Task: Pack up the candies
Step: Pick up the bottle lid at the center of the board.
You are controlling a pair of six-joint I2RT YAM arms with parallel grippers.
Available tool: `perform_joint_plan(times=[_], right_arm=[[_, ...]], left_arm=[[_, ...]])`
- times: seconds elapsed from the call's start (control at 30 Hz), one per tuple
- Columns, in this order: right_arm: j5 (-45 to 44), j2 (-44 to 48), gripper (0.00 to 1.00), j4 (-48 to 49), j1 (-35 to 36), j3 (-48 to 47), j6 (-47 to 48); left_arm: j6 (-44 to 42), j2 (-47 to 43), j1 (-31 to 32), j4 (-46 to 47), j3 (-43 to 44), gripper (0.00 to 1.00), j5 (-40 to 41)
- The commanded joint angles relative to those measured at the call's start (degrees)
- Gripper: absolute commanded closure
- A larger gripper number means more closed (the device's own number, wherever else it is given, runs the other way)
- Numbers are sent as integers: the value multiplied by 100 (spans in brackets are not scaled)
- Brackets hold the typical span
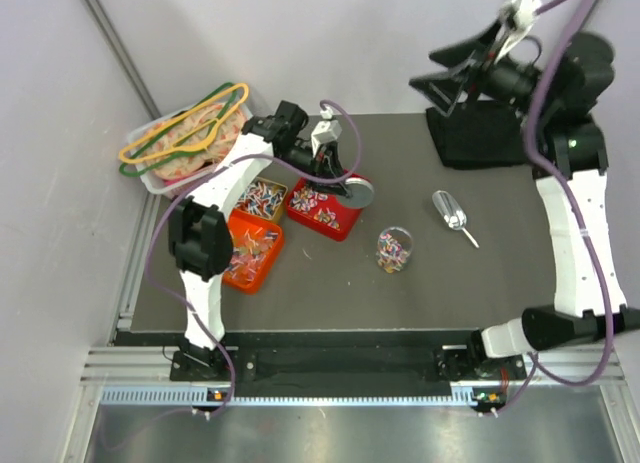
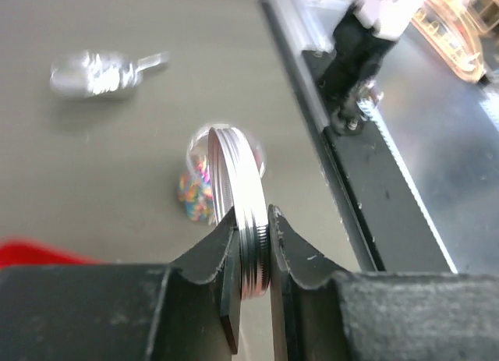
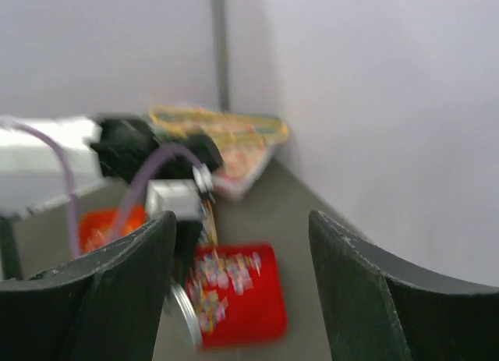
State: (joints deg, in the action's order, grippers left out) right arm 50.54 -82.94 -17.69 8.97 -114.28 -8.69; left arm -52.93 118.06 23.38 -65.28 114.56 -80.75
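Observation:
Small multicoloured candies partly cover a red tray, and more lie in two orange trays. A clear jar part-filled with candies stands alone at mid-table. My left gripper hangs over the red tray's right edge, shut on a round metal lid that stands on edge between the fingers. In the left wrist view the jar shows behind the lid. My right gripper is raised at the back right, open and empty. Its blurred wrist view looks over the red tray.
A metal scoop lies right of the jar. A clear bin with pink-orange items and coloured hangers sits at the back left corner. A folded black cloth lies at the back right under my right gripper.

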Motion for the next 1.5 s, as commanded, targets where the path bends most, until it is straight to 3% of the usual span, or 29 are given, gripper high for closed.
perform_joint_plan(times=[0.0, 0.17, 0.27, 0.4, 0.5, 0.6, 0.83, 1.0, 1.13, 1.47], right_arm=[[-1915, 760, 32, -1193, 184, 1660, 2405], [-2460, 1411, 31, -1306, 482, 2849, 2854], [-3172, 1421, 31, -1491, 1052, 3209, 3328], [-4244, 1324, 24, -1606, 2195, 3657, 4145], [-4474, 1123, 10, -1501, 2635, 3685, 4313], [-4772, 868, 2, -1177, 2952, 3737, 4393], [-4703, 586, 1, -833, 3111, 3799, 4253], [-4782, 542, 1, -639, 3119, 3826, 4253], [-4870, 384, 1, -656, 3111, 3606, 4226], [-5028, 59, 1, -524, 3111, 3009, 4130]], left_arm=[[3669, -1468, -17, 4503, -2052, 100, 972], [4062, -1180, 18, 4251, -1533, 100, 1947], [4860, -1496, 27, 5484, -2382, 100, 2966], [5187, -1471, 9, 5745, -2492, 100, 3591], [5835, -1426, -17, 6026, -2570, 100, 3408], [6432, -1444, -44, 6474, -2728, 100, 3224], [8059, -1400, -307, 8327, -3229, 100, 1864], [9482, -1321, -509, 9699, -3432, 100, 1458], [9906, -1268, -518, 10253, -3484, 100, 1211], [9977, -1233, -509, 10272, -3616, 100, 1070]])
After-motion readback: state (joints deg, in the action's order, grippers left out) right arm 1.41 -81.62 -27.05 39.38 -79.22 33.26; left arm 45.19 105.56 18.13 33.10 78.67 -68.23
